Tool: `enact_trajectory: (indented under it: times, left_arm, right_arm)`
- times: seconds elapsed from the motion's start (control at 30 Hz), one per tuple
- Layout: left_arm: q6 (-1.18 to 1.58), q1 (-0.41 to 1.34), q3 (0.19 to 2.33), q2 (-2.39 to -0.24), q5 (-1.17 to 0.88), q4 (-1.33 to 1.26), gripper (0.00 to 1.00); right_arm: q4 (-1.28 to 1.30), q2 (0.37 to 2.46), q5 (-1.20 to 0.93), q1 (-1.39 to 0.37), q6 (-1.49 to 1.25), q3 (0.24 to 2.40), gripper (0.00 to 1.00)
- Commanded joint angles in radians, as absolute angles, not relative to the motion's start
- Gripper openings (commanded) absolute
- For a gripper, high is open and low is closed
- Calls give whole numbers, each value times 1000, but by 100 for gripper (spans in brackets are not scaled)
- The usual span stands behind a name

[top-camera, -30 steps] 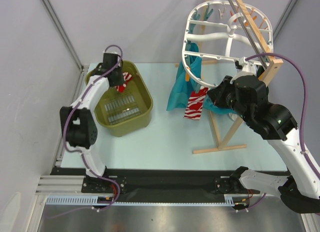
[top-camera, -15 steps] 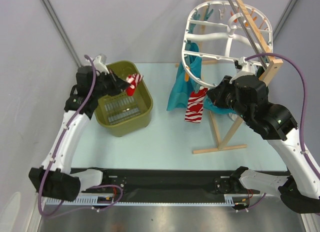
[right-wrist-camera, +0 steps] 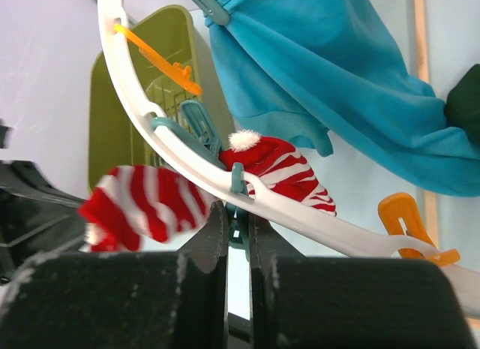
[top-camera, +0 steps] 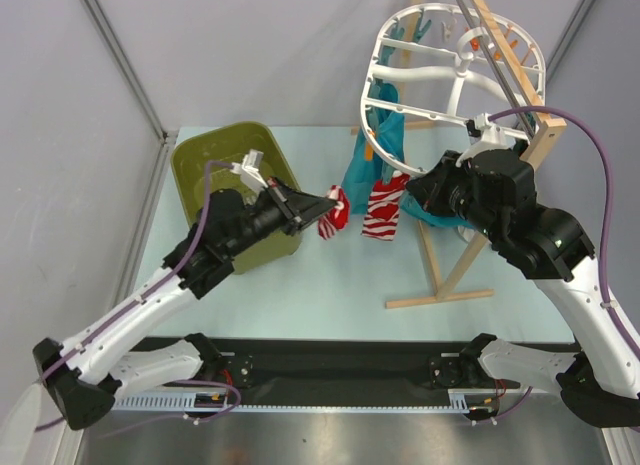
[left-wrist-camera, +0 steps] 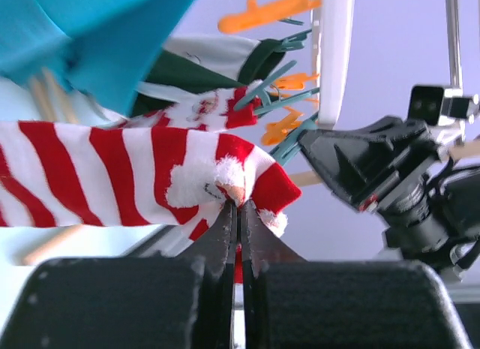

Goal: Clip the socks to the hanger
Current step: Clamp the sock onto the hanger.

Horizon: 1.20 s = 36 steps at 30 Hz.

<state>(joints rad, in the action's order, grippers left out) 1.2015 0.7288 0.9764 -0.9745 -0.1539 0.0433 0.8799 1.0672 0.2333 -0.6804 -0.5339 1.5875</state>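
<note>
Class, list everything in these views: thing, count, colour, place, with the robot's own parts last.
hanger: one, white, hung on the wooden stand, right rear
clips: several, teal, orange, white, round its rim
hanging sock: one, red-and-white striped, on the hanger's lower rim
held sock: one, same stripes, in the air left of the hanging sock
teal cloth: at least one, teal, hanging from the hanger
dark green cloth: one, dark green, hanging by the socks
wooden stand: one, light wood, right side of table
basket: one, olive-green, left rear of table
table: one, pale blue-green, under everything
left pincer: one, black, shut on the held sock
right pincer: one, black, shut on a teal clip on the lower rim
</note>
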Motion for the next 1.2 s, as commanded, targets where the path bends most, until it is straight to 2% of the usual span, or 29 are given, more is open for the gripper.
enact_trajectory:
  times: [0.0,0.33,0.5,1.17]
  left_arm:
    - [1413,848,1032,-1040,55,-43,0]
    - [1629,966,1062,-1140,241,-98,0]
    - [1635,983,1126,-1183,258,-69,0]
    - [1664,1014,1166,-1236,287,-12,0]
  right_arm:
    - [859,1051,169,-681,-568,1598,0]
    - [841,1051,127,-681,-583,1617,0]
    - [838,1052,115,-681,-583,1617,0]
    - [845,1045,109,-681,-586,1641,0]
